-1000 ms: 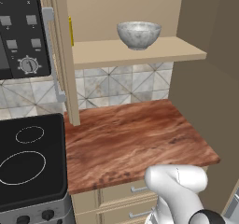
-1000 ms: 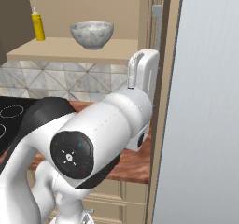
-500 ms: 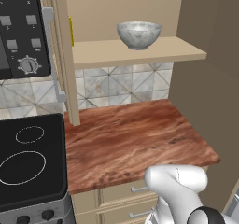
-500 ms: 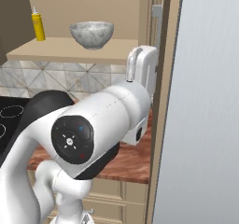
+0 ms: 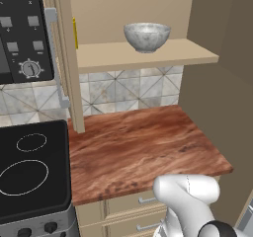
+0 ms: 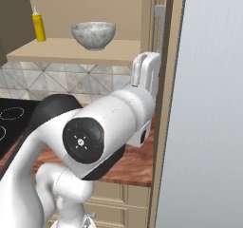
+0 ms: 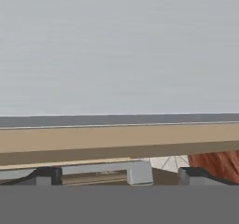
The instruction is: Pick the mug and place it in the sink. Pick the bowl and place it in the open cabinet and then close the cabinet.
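You see the bowl (image 5: pixel 147 36) sitting upright on the inner shelf (image 5: pixel 148 55) of the cabinet (image 5: pixel 64 58), toward the shelf's middle and well apart from the yellow bottle (image 6: pixel 38 25) that stands near the shelf's far end in the right base view. The cabinet stands open: 1 door (image 5: pixel 225 28) hangs swung out on the left of the left base view, and in the right base view you find the edge of the other door (image 6: pixel 163 80) running down just beside the arm, with its vertical silver bar handle (image 6: pixel 159 20) showing above the hand. The gripper (image 7: pixel 119 176) has its jaws spread wide with nothing between them; in the hand view you look along them at a beige wooden edge with a silver bar lying close in front of the fingertips (image 7: pixel 46 175), and a broad pale grey panel (image 7: pixel 119 45) beyond. That same grey panel (image 6: pixel 209 103) takes the whole right side of the right base view, right next to the door. Below the shelf you have the reddish wood-grain bench (image 5: pixel 133 152), a tiled backsplash (image 5: pixel 128 90) behind it, and beige drawers (image 5: pixel 128 206) with horizontal handles under its front edge. A black cooktop (image 5: pixel 29 167) lies just beside the bench on the left, with a dark control panel (image 5: pixel 22 33) and its dial above it. The arm's white elbow (image 6: pixel 99 137) bulks large in front of the bench in the right base view.
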You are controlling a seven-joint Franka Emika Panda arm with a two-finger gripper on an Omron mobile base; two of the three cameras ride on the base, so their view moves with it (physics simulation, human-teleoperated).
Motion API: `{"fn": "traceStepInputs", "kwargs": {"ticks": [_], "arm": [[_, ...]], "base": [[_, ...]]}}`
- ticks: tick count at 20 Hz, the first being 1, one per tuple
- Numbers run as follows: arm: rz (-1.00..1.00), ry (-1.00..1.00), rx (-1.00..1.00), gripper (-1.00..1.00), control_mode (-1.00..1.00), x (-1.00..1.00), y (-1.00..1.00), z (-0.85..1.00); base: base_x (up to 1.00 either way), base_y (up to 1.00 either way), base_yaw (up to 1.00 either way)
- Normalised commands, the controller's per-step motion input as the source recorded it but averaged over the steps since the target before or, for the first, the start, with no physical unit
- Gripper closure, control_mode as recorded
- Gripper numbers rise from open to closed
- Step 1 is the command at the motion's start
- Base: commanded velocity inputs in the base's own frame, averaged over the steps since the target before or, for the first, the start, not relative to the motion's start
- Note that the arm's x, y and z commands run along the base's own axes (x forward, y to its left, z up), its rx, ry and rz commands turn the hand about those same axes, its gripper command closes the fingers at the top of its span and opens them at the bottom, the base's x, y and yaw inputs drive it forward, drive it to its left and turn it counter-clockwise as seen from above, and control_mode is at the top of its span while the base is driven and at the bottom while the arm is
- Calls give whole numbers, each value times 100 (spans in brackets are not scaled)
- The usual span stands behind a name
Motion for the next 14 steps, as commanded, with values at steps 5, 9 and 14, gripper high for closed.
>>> {"fn": "traceStepInputs", "kwargs": {"ticks": [5, 9, 14], "arm": [[0, 0, 0, -100, -100, 38, 1, -11], [0, 0, 0, -100, -100, 35, 5, -9], [0, 0, 0, -100, -100, 36, 2, -12]], "base": [[0, 0, 0], [0, 0, 0], [0, 0, 0]]}}
